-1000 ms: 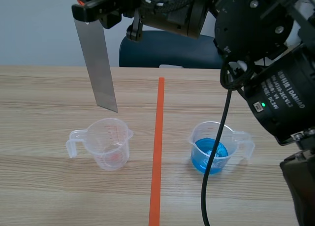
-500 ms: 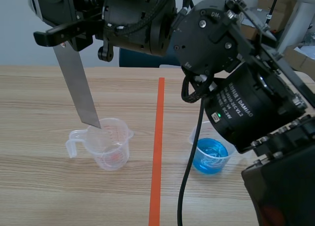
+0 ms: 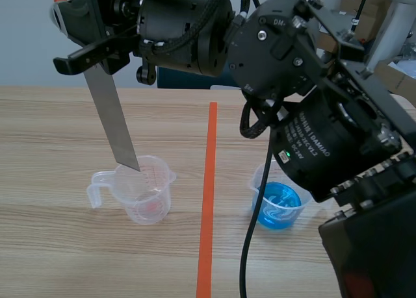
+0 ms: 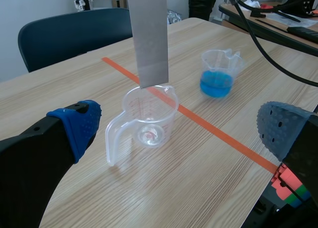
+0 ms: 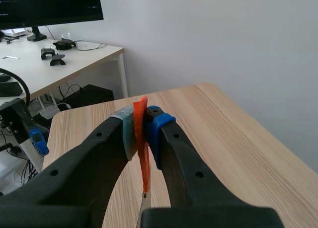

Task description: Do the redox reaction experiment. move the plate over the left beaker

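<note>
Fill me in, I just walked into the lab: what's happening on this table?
The right gripper is shut on a metal plate, hanging it down so its lower end sits at the rim of the clear beaker. The beaker of blue liquid stands untouched across the orange tape line. The left gripper is open, holding nothing.

We see the plate [image 3: 112, 116], a long, flat strip of plain grey metal, hanging slightly tilted from the right end effector [image 5: 143, 119], which is clamped on its top end. Its lower edge sits at the rim of the left beaker [image 3: 146, 191]; we cannot tell whether they touch. That beaker is clear plastic with red graduations, a handle and a spout, and it stands upright on the bench [image 3: 65, 259].
</note>
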Motion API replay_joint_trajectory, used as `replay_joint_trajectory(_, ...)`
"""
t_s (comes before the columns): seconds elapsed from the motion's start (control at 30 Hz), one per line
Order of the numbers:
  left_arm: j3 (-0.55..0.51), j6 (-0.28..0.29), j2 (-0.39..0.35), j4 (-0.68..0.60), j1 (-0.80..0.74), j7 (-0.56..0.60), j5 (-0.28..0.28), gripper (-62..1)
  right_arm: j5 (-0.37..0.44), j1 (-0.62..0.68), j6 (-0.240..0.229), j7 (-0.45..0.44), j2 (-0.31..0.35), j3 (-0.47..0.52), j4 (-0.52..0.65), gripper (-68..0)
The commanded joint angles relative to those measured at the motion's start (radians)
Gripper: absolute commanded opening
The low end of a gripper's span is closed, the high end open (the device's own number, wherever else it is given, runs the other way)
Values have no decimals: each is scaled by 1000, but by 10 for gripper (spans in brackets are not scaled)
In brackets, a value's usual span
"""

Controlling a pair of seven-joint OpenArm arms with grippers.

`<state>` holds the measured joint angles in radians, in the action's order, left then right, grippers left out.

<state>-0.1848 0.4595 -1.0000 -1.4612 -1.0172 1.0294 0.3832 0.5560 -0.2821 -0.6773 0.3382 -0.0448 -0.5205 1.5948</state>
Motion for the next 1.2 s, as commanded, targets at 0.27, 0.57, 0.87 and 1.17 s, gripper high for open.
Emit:
replay_joint_trajectory(0.27,-8,-1,5,-5,-2,18,7,14,11,-36,0,-33,-14,-3,11,-678)
replay_joint_trajectory(0.57,-8,-1,5,-5,-2,18,7,14,11,-36,0,-34,-14,-3,11,-677)
replay_joint_trajectory(0.87,-8,-1,5,-5,-2,18,7,14,11,-36,0,-33,-14,-3,11,-677)
replay_joint_trajectory(1.17,-8,-1,5,-5,-2,18,7,14,11,-33,0,-30,-14,-3,11,-677)
